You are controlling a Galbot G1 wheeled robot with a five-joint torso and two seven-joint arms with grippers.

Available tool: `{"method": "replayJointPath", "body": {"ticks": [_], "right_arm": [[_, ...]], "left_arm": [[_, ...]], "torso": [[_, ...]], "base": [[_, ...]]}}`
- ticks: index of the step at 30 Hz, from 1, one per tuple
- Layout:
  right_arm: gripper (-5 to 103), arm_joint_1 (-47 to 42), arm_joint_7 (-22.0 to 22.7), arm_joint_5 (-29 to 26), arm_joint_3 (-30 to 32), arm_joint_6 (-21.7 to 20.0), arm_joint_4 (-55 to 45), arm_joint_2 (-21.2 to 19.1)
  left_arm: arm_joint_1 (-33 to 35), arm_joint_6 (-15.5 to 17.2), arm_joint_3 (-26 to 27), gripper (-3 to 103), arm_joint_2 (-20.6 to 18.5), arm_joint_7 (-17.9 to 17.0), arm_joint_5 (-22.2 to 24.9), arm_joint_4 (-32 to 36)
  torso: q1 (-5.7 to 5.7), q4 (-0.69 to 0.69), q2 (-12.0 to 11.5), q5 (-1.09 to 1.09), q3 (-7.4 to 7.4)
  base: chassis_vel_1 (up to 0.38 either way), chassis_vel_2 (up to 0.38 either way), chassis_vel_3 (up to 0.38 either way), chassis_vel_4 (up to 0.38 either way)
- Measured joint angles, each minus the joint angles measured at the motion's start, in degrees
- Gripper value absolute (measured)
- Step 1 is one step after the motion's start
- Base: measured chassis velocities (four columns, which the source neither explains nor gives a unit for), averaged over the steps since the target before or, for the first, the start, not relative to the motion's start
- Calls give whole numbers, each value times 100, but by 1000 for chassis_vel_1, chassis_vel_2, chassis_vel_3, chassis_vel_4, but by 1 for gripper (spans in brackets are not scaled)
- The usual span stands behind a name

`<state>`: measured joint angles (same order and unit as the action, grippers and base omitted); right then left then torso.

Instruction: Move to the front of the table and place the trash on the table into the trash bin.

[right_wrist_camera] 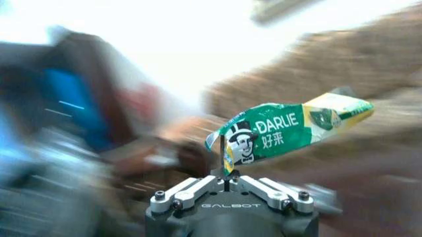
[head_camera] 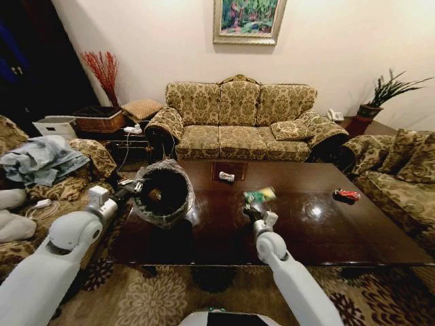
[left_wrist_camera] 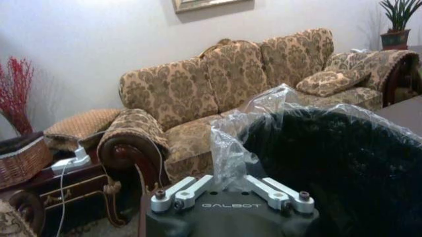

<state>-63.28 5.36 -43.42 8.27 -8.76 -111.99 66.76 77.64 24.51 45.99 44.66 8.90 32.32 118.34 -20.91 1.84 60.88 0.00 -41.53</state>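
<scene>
While the right gripper (right_wrist_camera: 228, 178) sits above the near middle of the table (head_camera: 299, 231), its fingers are pressed together on one end of a green wrapper (right_wrist_camera: 290, 129), which sticks up and out from the pinch. You can read "DARLIE" on it, with a yellow far end. In the head view that wrapper (head_camera: 260, 195) hangs in the air over the tabletop, not touching it.

Over on the left, the left gripper (left_wrist_camera: 231, 190) is clamped on the crinkly plastic liner at the rim of the bin (head_camera: 163, 193). The bin is tipped with its mouth facing the robot, held at the table's left end just left of the wrapper. Looks like one small tan thing inside it, hard to say what.

Left on the table: one white scrap (head_camera: 226, 176) near the far middle edge, and one red piece (head_camera: 347, 195) off to the right, well apart from each other. So three bits of trash I can count outside the bin, one of them in the gripper.

Behind the table there's a sofa (head_camera: 238, 119), with a basket (head_camera: 99, 120) far left.
</scene>
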Motion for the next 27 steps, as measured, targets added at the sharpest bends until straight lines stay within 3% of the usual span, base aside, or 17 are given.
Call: {"method": "replayJointPath", "body": {"ticks": [1, 3, 5, 6, 8, 9, 10, 13, 14, 17, 19, 24, 27], "right_arm": [[0, 0, 0, 0, 0, 0, 0, 0], [0, 79, -811, -1135, 31, -203, -690, -227], [0, 120, -924, -1459, 28, -277, -857, -276], [0, 217, -1018, -2155, -6, -429, -1159, -331], [0, 376, -887, -3472, -103, -659, -1583, -365], [0, 376, -887, -3472, -103, -659, -1583, -365], [0, 435, -775, -3919, -142, -730, -1727, -365], [0, 713, -33, -5797, -376, -952, -2200, -229], [0, 713, -33, -5797, -376, -952, -2200, -229], [0, 833, 607, -6826, -646, -1006, -2313, 47], [0, 829, 691, -6894, -683, -1010, -2313, 112], [0, 617, 1426, -7121, -790, -1048, -2110, 682], [0, 551, 1540, -7116, -865, -1029, -2072, 749]], "left_arm": [[0, 0, 0, 3, 0, 0, 0, 0], [-1, -8, -60, 3, 16, -3, -35, -12], [-3, -8, -79, 3, 19, -2, -41, -12], [-13, -12, -107, 3, 19, -3, -47, -19], [-31, -64, -154, 3, 14, -3, -64, -61], [-31, -64, -154, 3, 14, -3, -64, -61], [-37, -80, -176, 3, 6, -3, -77, -82], [-104, -187, -337, 3, -12, -9, -212, -250], [-104, -187, -337, 3, -12, -9, -212, -250], [-306, -439, -613, 3, 12, -63, -397, -552], [-340, -470, -660, 3, 17, -69, -410, -591], [-685, -795, -1025, 3, 103, -23, -419, -811], [-807, -813, -1131, 3, 136, -23, -409, -829]], "torso": [[0, 0, 0, 0, 0], [0, 0, 0, -1, 0], [0, 0, 0, -1, 0], [0, 0, 0, -1, 0], [0, 0, 0, 0, 0], [0, 0, 0, 0, 0], [0, 0, 0, 0, 0], [0, 1, 0, 0, 0], [0, 1, 0, 0, 0], [0, 1, 0, -2, -1], [0, 0, 0, -1, -1], [0, 0, 0, 0, -1], [0, -2, 0, -2, -1]], "base": [[0, 0, 0, 0], [0, 0, 0, 0], [0, 0, 0, 0], [0, 0, 0, 0], [0, 0, 0, 0], [0, 0, 0, 0], [0, 0, 0, 0], [0, 0, 0, 0], [0, 0, 0, 0], [0, 0, 0, 0], [0, 0, 0, 0], [0, 0, 0, 0], [0, 0, 0, 0]]}}
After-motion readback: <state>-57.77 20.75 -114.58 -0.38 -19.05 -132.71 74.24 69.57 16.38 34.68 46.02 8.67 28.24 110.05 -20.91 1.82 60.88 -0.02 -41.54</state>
